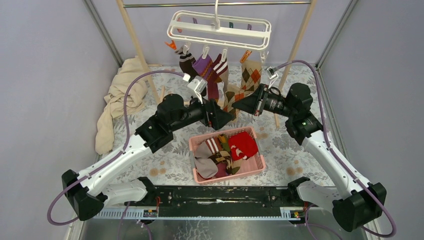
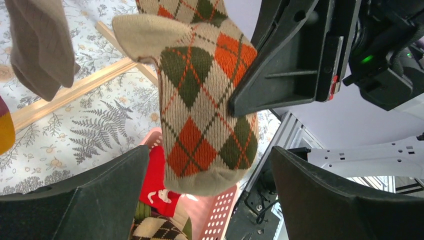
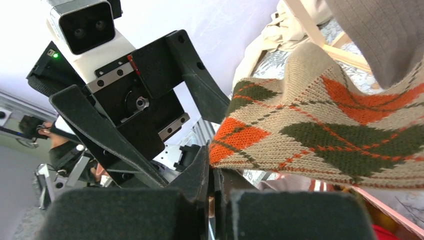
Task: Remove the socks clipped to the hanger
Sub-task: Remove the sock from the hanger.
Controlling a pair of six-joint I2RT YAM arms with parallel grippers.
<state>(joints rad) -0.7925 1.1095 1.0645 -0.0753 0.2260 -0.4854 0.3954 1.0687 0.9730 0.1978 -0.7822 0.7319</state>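
Observation:
The white hanger (image 1: 220, 27) hangs at the top centre with several socks clipped under it: a dark brown one (image 1: 186, 62), a purple one (image 1: 204, 66), a maroon striped one (image 1: 220, 70) and an argyle sock (image 1: 251, 75). My right gripper (image 1: 239, 105) is shut on the edge of a tan, orange and green argyle sock (image 3: 325, 135), pinched at the jaws (image 3: 214, 172). My left gripper (image 1: 223, 118) is open, and the toe of that argyle sock (image 2: 200, 100) hangs between its fingers (image 2: 100, 195) without touching them. The right gripper's finger (image 2: 280, 65) presses on the sock.
A pink basket (image 1: 252, 167) holding several socks sits below both grippers and shows in the left wrist view (image 2: 220, 215). A beige cloth (image 1: 122, 95) is heaped at the left. The wooden frame's posts (image 1: 135, 40) (image 1: 300, 37) flank the hanger.

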